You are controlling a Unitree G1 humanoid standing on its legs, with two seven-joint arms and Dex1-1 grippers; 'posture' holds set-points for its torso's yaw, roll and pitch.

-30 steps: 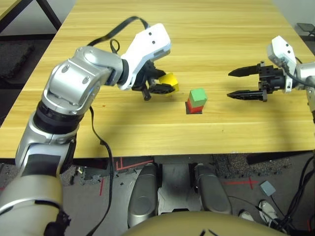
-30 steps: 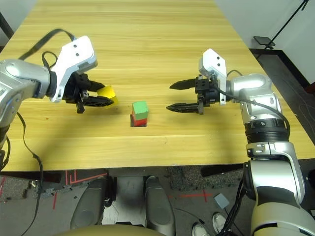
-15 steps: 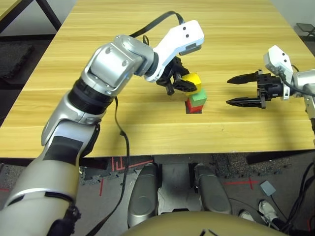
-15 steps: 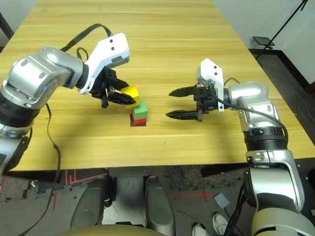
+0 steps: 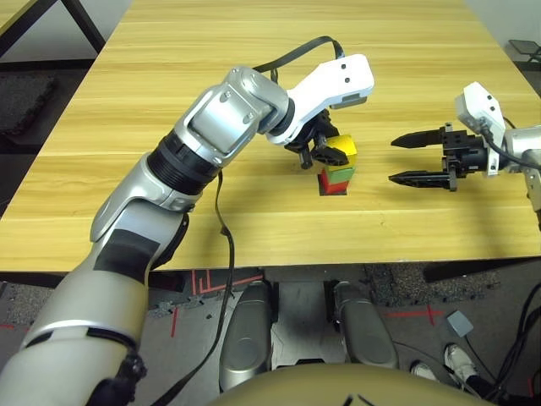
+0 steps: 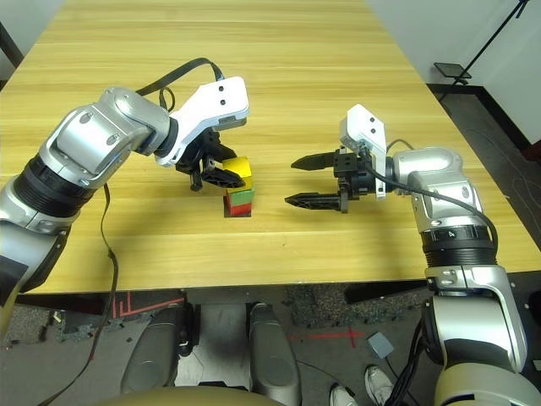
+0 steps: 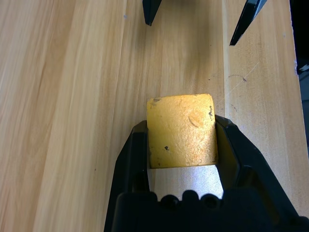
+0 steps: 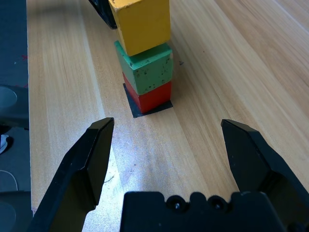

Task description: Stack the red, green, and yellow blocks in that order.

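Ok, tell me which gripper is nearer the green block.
Left. The left gripper is shut on the yellow block right above the green block, which sits on the red block. The right gripper hangs open off to the stack's right, clear of it.

We see a light wooden table (image 5: 254, 51) and a flat black square patch (image 8: 136, 110) on it, near its six o'clock edge. A red-marked floor (image 5: 194, 279) lies beyond that edge.
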